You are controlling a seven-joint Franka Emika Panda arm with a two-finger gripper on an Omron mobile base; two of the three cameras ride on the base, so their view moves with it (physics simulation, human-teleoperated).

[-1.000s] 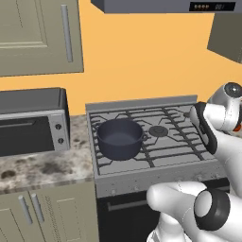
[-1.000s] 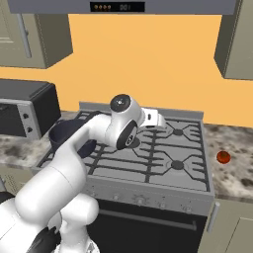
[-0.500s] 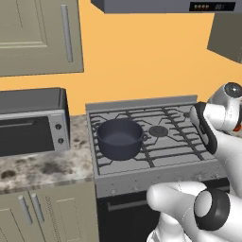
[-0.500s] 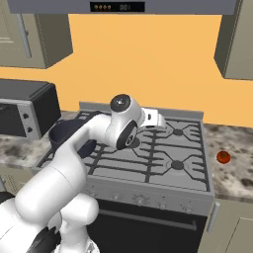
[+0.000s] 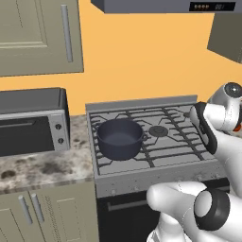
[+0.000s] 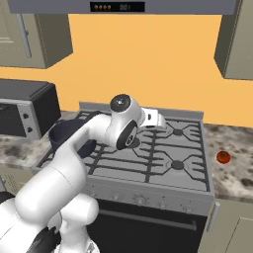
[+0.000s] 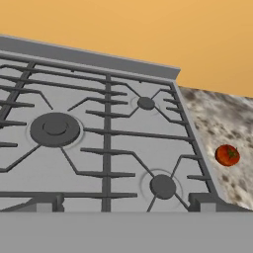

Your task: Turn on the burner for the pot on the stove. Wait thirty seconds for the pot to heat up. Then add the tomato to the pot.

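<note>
The dark pot (image 5: pixel 119 137) stands empty and without a lid on the front left burner of the grey stove (image 5: pixel 158 176). From the right base view, my arm covers part of the pot (image 6: pixel 63 132). The red tomato (image 6: pixel 223 157) lies on the speckled counter just right of the stove (image 6: pixel 148 184). My gripper (image 6: pixel 159 119) hovers above the middle of the grates. In the hand view the gripper (image 7: pixel 126 205) is open, its fingertips (image 7: pixel 49 202) wide apart with nothing between them. There the tomato (image 7: pixel 227 155) sits at the right, beyond the stove (image 7: pixel 99 165) edge.
A grey toaster oven (image 5: pixel 30 124) stands on the counter left of the stove. Small knobs (image 6: pixel 141 200) line the stove's front panel. A range hood (image 6: pixel 123 6) and wall cabinets (image 5: pixel 38 35) hang above. The orange wall runs behind the stove.
</note>
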